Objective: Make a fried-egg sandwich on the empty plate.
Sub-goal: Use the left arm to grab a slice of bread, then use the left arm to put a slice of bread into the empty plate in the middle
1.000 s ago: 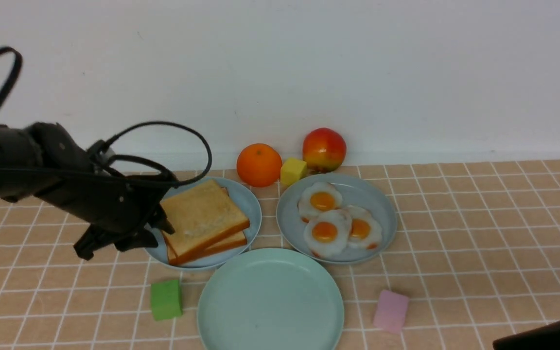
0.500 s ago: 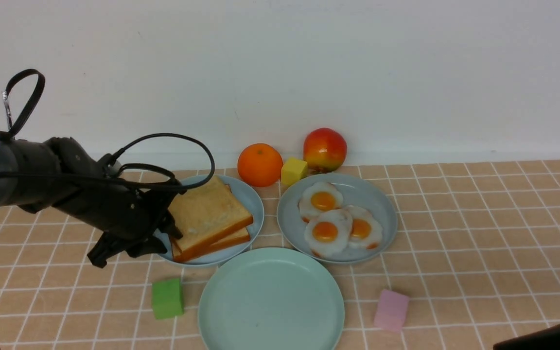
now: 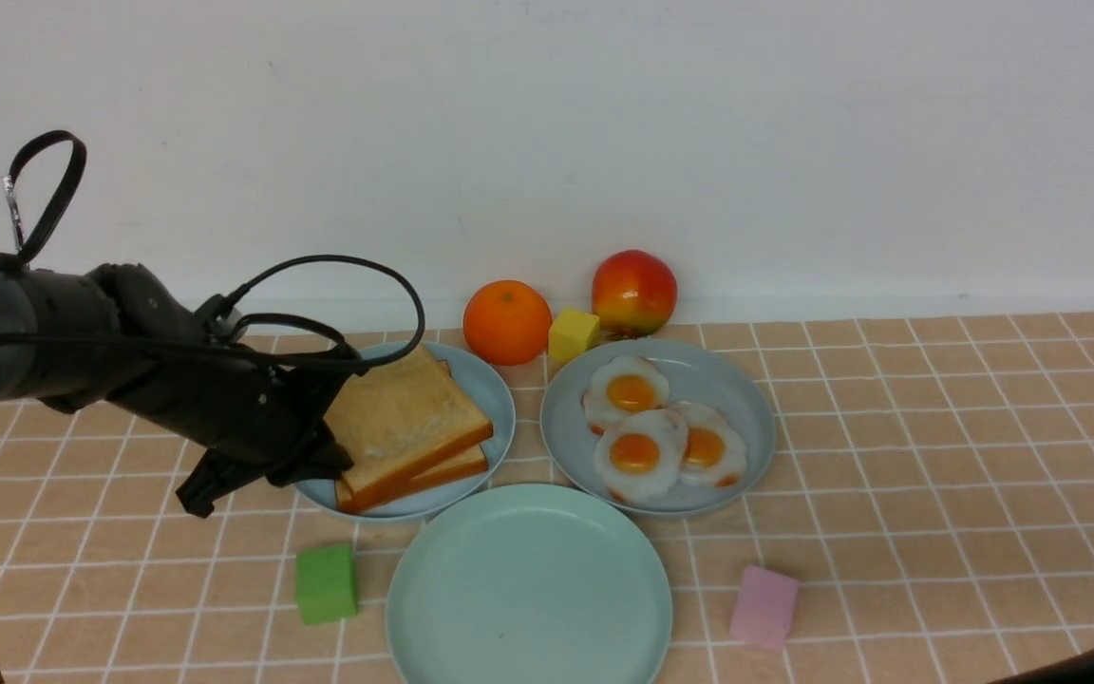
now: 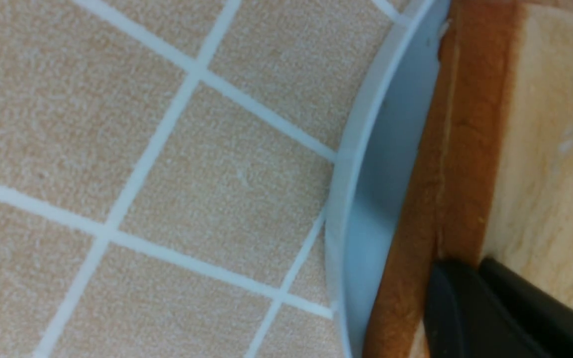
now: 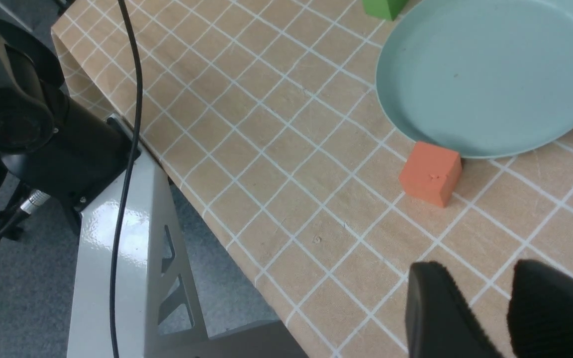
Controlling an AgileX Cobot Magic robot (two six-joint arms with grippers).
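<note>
Nearest, at the right, the right tool [image 5: 485, 278] hangs over the table [image 3: 936, 427], its fingers parted and gripping nothing; just beyond, in the middle, lies the mint-green plate [image 3: 528, 579], bare, with a green block [image 3: 326, 582] to its left and a pink block [image 3: 763, 606] to its right, both near it but apart; behind the plate's left side, the left tool [image 3: 336, 448] is closed on the left edge of the top toast slice [image 3: 409, 418], which sits askew on the lower toast slice [image 3: 457, 467] on the light blue plate [image 3: 498, 404]; to the right of that, three fried eggs [image 3: 635, 454] overlap on the grey-blue plate [image 3: 751, 423]; farthest, by the wall, stand an orange [image 3: 506, 322], a yellow block [image 3: 573, 333] and an apple [image 3: 633, 292].
</note>
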